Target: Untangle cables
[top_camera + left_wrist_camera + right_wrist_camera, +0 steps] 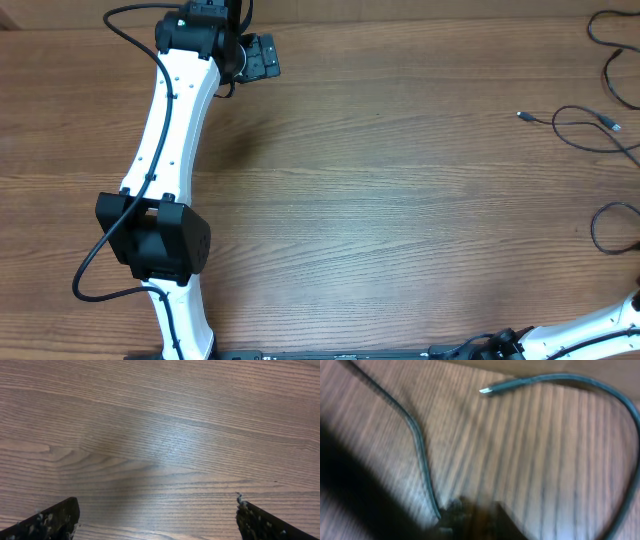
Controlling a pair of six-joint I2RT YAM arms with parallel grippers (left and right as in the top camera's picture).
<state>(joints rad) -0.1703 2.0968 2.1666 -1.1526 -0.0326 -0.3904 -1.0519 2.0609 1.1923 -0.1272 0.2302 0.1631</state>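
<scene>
Left arm [170, 120] lay extended over grained wooden table [380, 200], left gripper [157, 510] spread wide; right gripper [470, 519] blurred, state unreadable, near thin black cables [422, 455].

The cables [590, 130] lie in loose loops along the right edge of the table [380, 200], well apart from the left arm [170, 130] stretching up the left side, with the right arm [590, 325] at the front right corner.

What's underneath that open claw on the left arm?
Only bare wooden table shows beneath the left gripper, between its open fingers. The cables lie elsewhere, at the table's right edge. The fingers cover small patches of table.
</scene>
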